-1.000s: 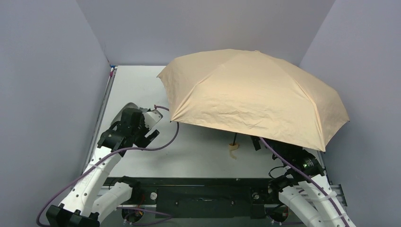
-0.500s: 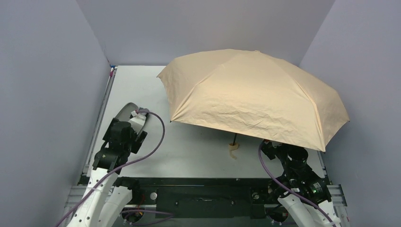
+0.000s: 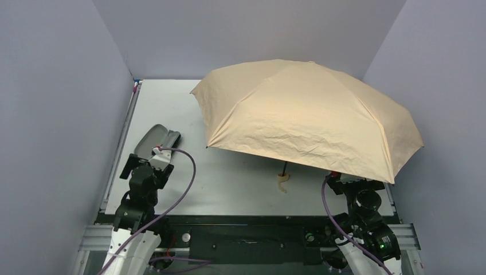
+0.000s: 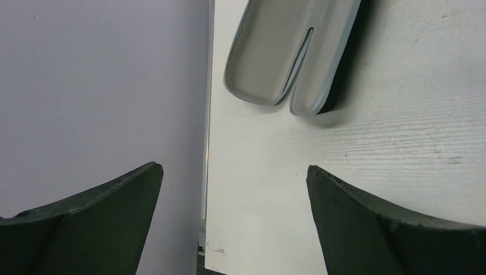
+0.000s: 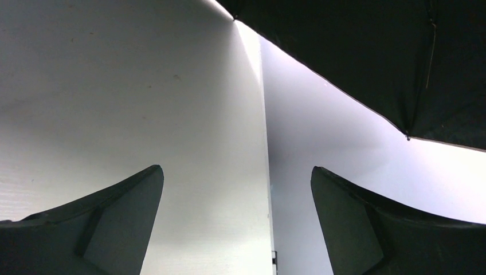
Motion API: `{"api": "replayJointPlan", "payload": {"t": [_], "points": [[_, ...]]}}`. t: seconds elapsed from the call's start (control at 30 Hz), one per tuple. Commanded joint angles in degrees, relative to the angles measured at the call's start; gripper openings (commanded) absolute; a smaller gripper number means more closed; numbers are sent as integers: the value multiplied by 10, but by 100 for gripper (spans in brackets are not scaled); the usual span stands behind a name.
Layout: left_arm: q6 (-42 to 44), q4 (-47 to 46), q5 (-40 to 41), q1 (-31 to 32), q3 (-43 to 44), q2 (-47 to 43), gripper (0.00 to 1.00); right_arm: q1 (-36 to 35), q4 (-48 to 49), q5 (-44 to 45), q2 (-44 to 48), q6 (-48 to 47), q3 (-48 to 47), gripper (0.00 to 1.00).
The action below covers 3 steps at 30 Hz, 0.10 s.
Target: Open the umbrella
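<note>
Top external view: the umbrella [image 3: 309, 114] stands fully open over the right half of the surface [image 3: 172, 103], peach-tan canopy upward and sloping down toward the near right.
Handle: a small tan handle [image 3: 282, 182] sits on a thin black shaft [image 3: 285, 168] below the canopy's near edge; I cannot tell whether it touches the surface.
Pouch: a grey oblong pouch [image 3: 156, 137] lies by the surface's left edge, well apart from the umbrella.
Left jaws: spread wide and holding nothing, with the pouch [image 4: 269, 57] ahead of them and not touched.
Right jaws: spread wide and holding nothing, just below the canopy's near-right rim, its black underside [image 5: 372, 57] overhead.
</note>
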<state>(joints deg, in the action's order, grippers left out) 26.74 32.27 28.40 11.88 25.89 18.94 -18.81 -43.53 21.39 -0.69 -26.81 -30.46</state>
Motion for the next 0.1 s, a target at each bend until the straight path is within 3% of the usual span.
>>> {"api": "replayJointPlan", "payload": {"t": [0.0, 0.07], "points": [[15, -60, 3, -3, -6, -18, 97, 13, 9, 14, 15, -8, 5, 96], [16, -68, 1, -4, -6, -15, 97, 17, 9, 7, 22, -10, 6, 96]]}}
